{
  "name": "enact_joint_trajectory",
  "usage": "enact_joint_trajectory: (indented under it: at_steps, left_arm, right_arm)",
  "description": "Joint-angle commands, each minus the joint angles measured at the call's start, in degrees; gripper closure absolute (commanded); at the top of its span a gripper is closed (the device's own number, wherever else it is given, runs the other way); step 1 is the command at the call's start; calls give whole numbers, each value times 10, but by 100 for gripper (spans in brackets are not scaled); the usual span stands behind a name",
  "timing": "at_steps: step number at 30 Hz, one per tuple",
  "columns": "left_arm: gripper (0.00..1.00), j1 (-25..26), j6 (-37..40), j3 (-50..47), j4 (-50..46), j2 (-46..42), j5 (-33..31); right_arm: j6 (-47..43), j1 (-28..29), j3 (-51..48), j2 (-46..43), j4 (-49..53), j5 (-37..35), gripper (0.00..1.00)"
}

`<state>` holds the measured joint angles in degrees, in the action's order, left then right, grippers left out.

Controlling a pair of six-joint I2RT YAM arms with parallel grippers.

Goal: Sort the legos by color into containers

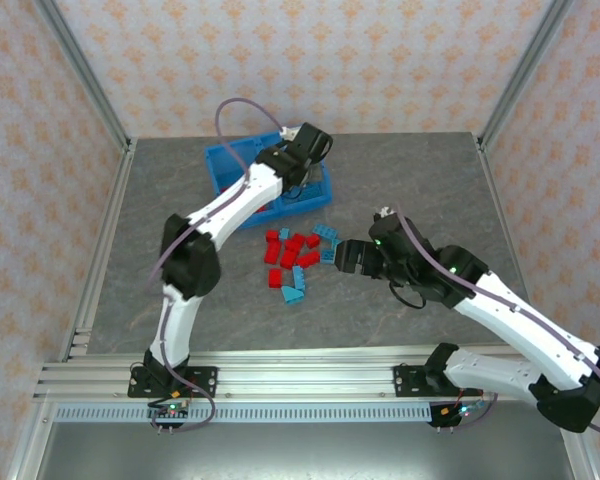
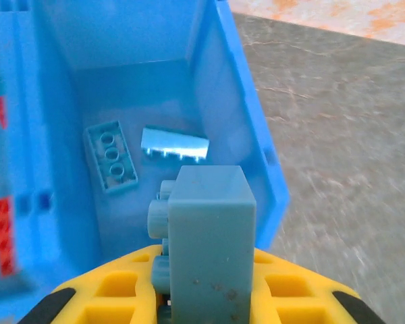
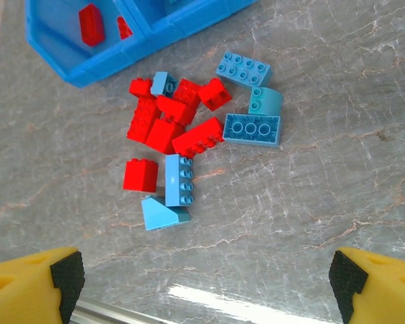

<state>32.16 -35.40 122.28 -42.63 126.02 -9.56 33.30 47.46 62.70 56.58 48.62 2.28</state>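
A grey table carries a blue bin at upper centre of the top view. Mid-table lies a loose pile of red and blue bricks, and the right gripper hovers over it, jaws wide with nothing between them. The left gripper hangs over one compartment, jaws clamped on a light blue brick. Two more blue bricks lie on that compartment's floor, and red bricks lie in the other.

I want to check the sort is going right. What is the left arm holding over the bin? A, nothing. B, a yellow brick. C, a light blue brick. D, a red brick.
C: in the left wrist view the left jaws clamp a light blue brick over the bin compartment, which already contains two other light blue bricks.
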Motion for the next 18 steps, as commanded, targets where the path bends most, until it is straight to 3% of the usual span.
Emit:
enact_joint_trajectory:
  at_steps: [1, 4, 6, 8, 12, 18]
  left_arm:
    - [86, -21, 18, 101, -82, 71, -4]
    - [80, -32, 21, 156, -81, 118, 6]
    - [66, -34, 27, 186, -83, 140, 14]
    - [59, -34, 30, 213, -94, 156, 25]
    - [52, -33, 24, 217, -107, 144, 41]
    - [51, -17, 43, 187, -110, 40, 46]
  right_arm:
    - [20, -1, -15, -21, -2, -20, 5]
    - [22, -1, -21, -35, 5, -23, 5]
    - [26, -1, -27, -43, 6, -26, 5]
    - [28, -1, -34, -48, 3, -25, 5]
    - [27, -1, -41, -47, 3, -23, 5]
    - [-4, -1, -57, -37, 0, -45, 5]
